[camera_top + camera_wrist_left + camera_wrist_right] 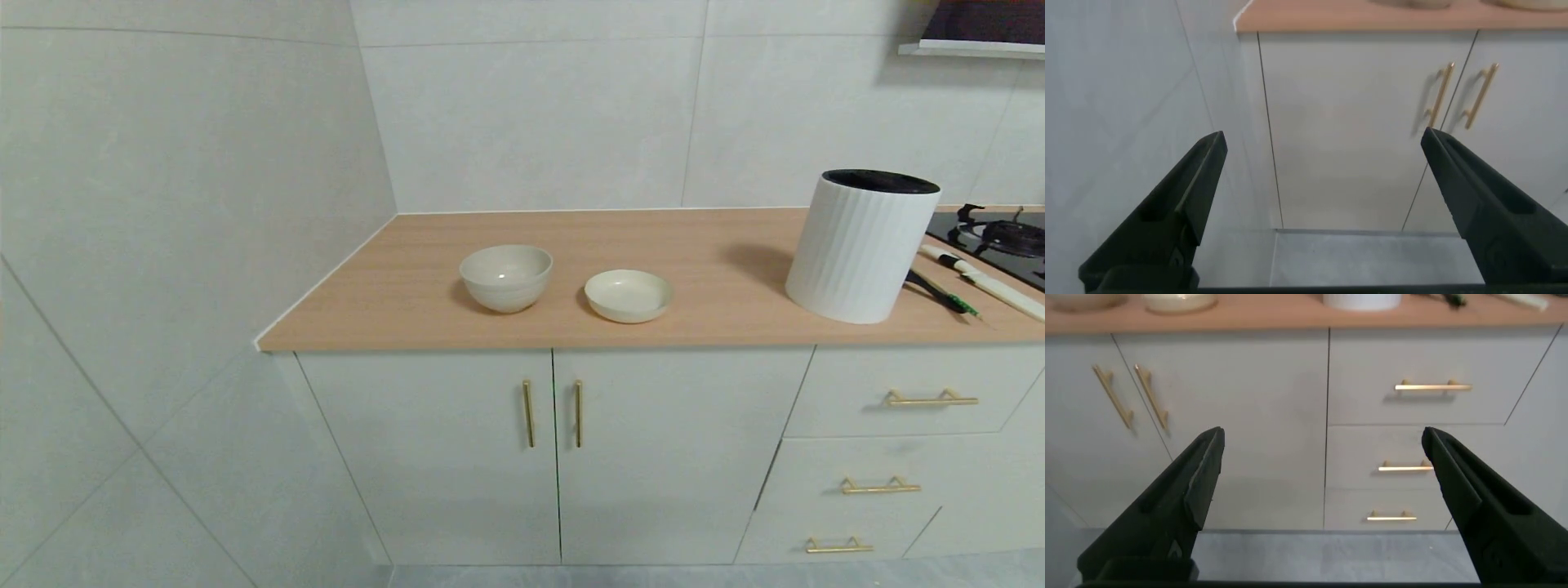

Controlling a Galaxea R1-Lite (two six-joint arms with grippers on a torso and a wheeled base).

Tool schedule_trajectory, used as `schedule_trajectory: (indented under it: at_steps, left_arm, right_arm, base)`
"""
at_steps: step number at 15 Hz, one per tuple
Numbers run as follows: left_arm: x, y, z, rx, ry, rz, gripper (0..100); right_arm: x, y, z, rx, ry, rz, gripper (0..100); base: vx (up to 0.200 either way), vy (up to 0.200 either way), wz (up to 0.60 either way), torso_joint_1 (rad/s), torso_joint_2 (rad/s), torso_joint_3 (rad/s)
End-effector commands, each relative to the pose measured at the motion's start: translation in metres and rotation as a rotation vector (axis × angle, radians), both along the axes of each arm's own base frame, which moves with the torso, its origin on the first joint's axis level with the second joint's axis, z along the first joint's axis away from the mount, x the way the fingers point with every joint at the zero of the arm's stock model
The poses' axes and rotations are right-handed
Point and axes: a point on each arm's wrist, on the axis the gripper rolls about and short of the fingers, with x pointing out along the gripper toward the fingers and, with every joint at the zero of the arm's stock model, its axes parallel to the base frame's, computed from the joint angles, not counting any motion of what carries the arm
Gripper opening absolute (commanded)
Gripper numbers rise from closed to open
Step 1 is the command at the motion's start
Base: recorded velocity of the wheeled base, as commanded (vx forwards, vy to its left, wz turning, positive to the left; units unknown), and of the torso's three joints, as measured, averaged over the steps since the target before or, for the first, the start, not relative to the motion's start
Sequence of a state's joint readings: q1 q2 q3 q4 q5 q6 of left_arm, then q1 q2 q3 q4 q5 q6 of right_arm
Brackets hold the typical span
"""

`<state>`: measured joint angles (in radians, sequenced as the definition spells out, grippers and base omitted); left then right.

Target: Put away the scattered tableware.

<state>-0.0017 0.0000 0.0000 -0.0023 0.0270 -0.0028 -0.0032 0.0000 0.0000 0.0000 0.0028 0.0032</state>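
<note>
A cream bowl (506,276) and a shallow cream dish (628,294) sit side by side on the wooden counter (669,245), the dish to the bowl's right. A white ribbed holder (861,243) with a dark inside stands farther right, with utensils (984,282) lying beside it. My left gripper (1323,147) hangs open below counter height, facing the cabinet doors (1372,131). My right gripper (1323,441) is open too, low in front of the drawers (1425,388). The bottoms of the bowl (1082,300) and dish (1180,302) peek over the counter edge.
Tiled walls close off the counter's left and back. A gas hob (996,233) lies at the far right. Below are two doors with gold handles (553,412) and three drawers (906,400) to their right. Grey floor (1355,261) runs before the cabinets.
</note>
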Motion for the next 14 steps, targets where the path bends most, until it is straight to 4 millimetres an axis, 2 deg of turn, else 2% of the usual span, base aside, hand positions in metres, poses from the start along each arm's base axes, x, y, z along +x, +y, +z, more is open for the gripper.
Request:
schedule_trajectory:
  at_steps: [1,14]
  left_arm:
    - [0.0000,0.0000,0.0001,0.000,-0.001,0.001,100]
    - [0.0000,0.0000,0.0001,0.000,-0.001,0.001,100]
  right_arm:
    - [0.0001,0.0000,0.0000,0.000,0.002,0.000,100]
    - [0.0000,0.0000,0.0000,0.000,0.000,0.000,100]
  base:
    - [0.000,0.000,0.00,-0.212,0.51,0.295]
    - [0.000,0.000,0.00,-0.162,0.47,0.306]
